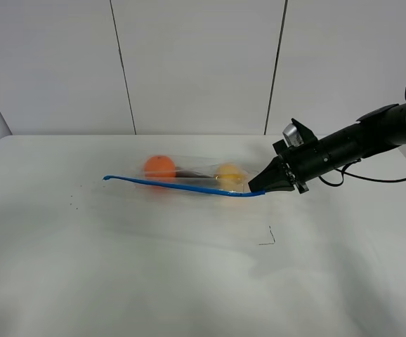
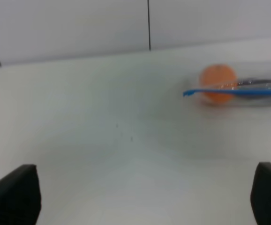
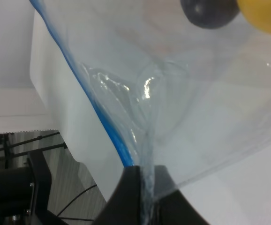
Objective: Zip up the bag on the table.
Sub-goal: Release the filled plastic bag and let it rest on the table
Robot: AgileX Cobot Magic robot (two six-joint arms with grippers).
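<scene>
The clear bag (image 1: 196, 179) lies on the white table (image 1: 154, 267) with its blue zip strip (image 1: 182, 184) along the near edge. An orange (image 1: 159, 167), a dark eggplant (image 1: 189, 172) and a yellow pear (image 1: 229, 173) show through it. My right gripper (image 1: 260, 188) is shut on the bag's right end at the zip strip, and the right wrist view shows its fingers (image 3: 135, 187) pinching the plastic (image 3: 173, 93). My left gripper (image 2: 140, 197) is open, far from the bag (image 2: 248, 89), over bare table.
A small dark mark (image 1: 267, 237) lies on the table in front of the bag. A panelled wall (image 1: 196, 63) stands behind the table. A cable (image 1: 378, 175) hangs from the right arm.
</scene>
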